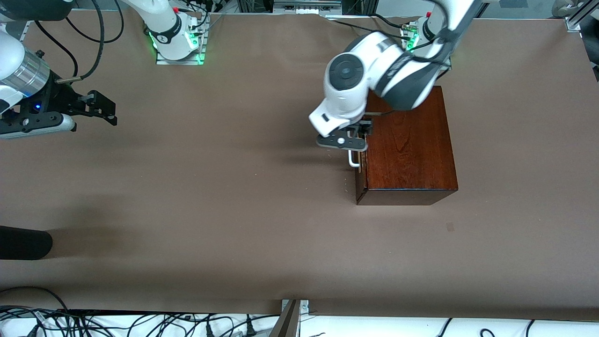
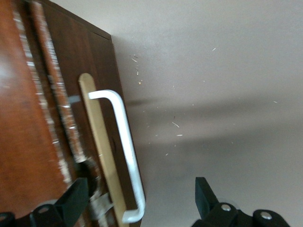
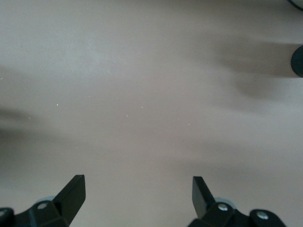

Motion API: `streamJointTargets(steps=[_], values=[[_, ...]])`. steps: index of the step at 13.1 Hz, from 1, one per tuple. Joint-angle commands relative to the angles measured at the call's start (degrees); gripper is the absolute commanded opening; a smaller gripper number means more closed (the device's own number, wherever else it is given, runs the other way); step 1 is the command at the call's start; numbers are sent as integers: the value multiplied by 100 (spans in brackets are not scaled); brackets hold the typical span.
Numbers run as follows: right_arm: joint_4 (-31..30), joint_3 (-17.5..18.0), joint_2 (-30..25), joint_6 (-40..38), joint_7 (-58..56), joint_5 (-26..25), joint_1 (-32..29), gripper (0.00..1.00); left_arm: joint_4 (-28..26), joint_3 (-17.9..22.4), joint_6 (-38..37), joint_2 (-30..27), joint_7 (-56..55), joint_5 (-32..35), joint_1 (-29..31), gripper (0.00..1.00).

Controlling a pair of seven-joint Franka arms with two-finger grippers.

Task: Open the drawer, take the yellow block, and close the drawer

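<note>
A brown cloth-covered table (image 1: 234, 210) fills the view, with cables along its edges. The wooden box (image 1: 409, 145) stands toward the left arm's end of the table, just in front of that arm's base. Its drawer (image 2: 102, 142) looks shut or nearly so, the dark front sitting against the box with only a pale strip of wood showing beside it. The white handle (image 2: 125, 151) stands off that front on 2 posts.

The yellow block is not visible; presumably it lies inside the drawer.

The left gripper (image 1: 356, 140) sits at the handle, its 2 fingers spread wide with the bar lying between them, not yet pinched. 1 fingertip (image 2: 75, 196) is on the box side, the other clear of the bar.

The handle is probably stiff and smooth, so a grip at mid-bar with a straight pull away from the box should work best. The box looks heavy enough to stay put, though it could slide on the cloth.

The right gripper (image 1: 100, 110) waits over bare table well apart from the box, jaws wide and empty.
</note>
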Motion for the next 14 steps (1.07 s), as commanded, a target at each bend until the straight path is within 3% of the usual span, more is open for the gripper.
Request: streamJointTargets(steps=[1,14], values=[[90,-5,17,-70,49,-1,8,100,131,20,-16,305,-305,415,-143,100],[90,-5,17,-78,49,-9,8,100,70,46,28,832,-596,1013,-232,100]])
